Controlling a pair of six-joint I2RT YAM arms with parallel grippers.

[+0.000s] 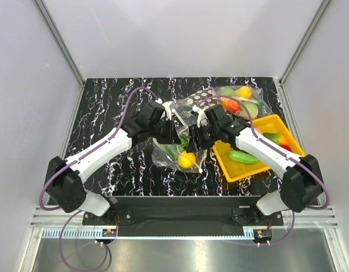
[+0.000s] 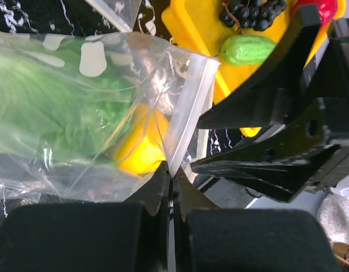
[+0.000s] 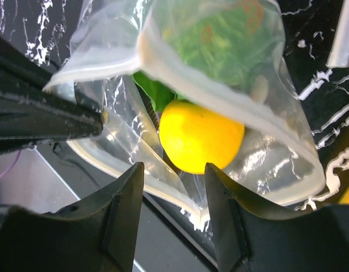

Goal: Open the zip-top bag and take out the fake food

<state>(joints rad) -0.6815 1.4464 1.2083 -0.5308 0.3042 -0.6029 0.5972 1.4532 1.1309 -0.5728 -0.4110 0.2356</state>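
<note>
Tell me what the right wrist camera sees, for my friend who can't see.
A round yellow plastic lemon sits inside a crinkly clear plastic zip-top bag, with green leafy toy lettuce beside it. The right arm's black claw is open just below the lemon.

No legible text, label, brand, number or sign found in any of the three views. The only printed marking noted is a pattern of plain white dots on the crinkly clear plastic zip-top bag (image 2: pixel 78 113).
</note>
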